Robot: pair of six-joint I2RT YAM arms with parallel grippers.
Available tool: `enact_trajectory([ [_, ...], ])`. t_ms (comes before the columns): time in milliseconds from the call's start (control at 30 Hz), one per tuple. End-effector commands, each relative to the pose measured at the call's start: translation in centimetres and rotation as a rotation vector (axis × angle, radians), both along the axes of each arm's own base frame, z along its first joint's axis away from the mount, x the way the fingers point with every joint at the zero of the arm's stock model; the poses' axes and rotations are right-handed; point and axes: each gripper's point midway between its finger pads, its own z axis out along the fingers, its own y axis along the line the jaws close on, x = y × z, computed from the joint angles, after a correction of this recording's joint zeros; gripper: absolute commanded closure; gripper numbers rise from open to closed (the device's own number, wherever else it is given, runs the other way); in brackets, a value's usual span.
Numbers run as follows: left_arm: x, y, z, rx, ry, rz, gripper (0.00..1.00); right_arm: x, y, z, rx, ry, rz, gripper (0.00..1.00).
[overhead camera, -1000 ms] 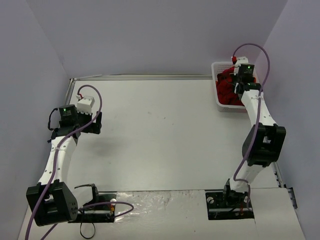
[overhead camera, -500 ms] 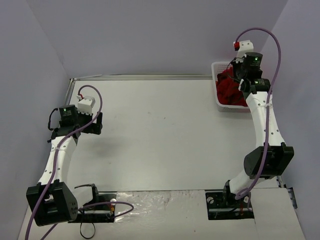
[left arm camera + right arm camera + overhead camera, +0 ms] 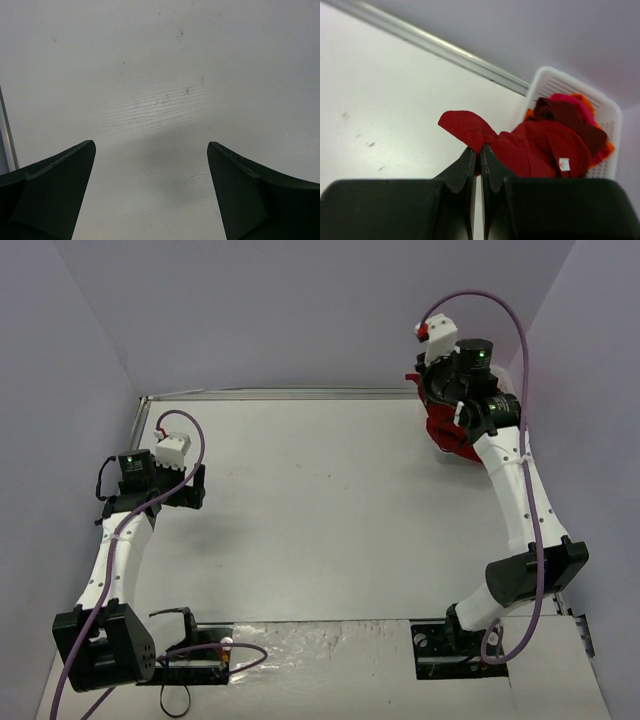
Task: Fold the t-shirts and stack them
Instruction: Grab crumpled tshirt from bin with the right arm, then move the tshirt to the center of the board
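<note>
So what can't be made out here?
Right wrist view: the pile in the basket is bunched; shirt count unclear.
Right wrist view: the right pincer covers the held shirt's lower part.
Top view: right arm and held shirt hide most of the basket.

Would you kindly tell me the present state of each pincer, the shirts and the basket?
left pincer: open, empty, above the bare table.
right pincer: shut on the red t-shirt.
red t-shirt: bunched, unfolded, reaching out past the basket.
other t-shirts: crumpled heap inside the basket.
basket: upright, holding shirts.
</note>
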Motion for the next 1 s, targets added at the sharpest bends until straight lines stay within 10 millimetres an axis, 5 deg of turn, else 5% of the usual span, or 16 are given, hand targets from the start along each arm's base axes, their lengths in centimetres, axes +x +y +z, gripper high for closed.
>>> enact_trajectory([
  [0,0.7,0.1,2.4,-0.001,-0.05,-0.006,0.06,-2.5,7.0,-1.9,-0.075,0.055,0.286,1.0],
  [33,0.8,0.1,2.3,0.0,-0.049,-0.005,0.06,-2.9,8.2,-3.8,-0.115,0.104,0.32,1.0],
  [100,0.8,0.1,2.2,0.0,-0.046,-0.007,0.06,-4.8,10.9,-7.6,-0.199,0.195,0.403,0.76],
  [233,0.8,0.1,1.8,-0.003,-0.032,-0.008,0.06,-6.2,11.8,-10.3,-0.235,0.261,0.447,0.27],
  [367,0.9,0.0,1.7,-0.007,-0.027,-0.014,0.06,-4.9,9.5,-10.5,-0.286,0.255,0.337,0.25],
  [567,0.8,0.0,1.6,-0.005,-0.025,-0.016,0.06,-1.9,2.3,-9.7,-0.294,0.181,-0.006,0.27],
  [800,0.8,-0.1,1.2,-0.012,-0.014,-0.022,0.06,-0.1,-5.4,-12.0,-0.295,0.204,-0.295,0.25],
  [967,0.8,-0.3,1.1,-0.015,-0.009,-0.032,0.06,0.7,-8.5,-13.1,-0.294,0.215,-0.395,0.13],
])
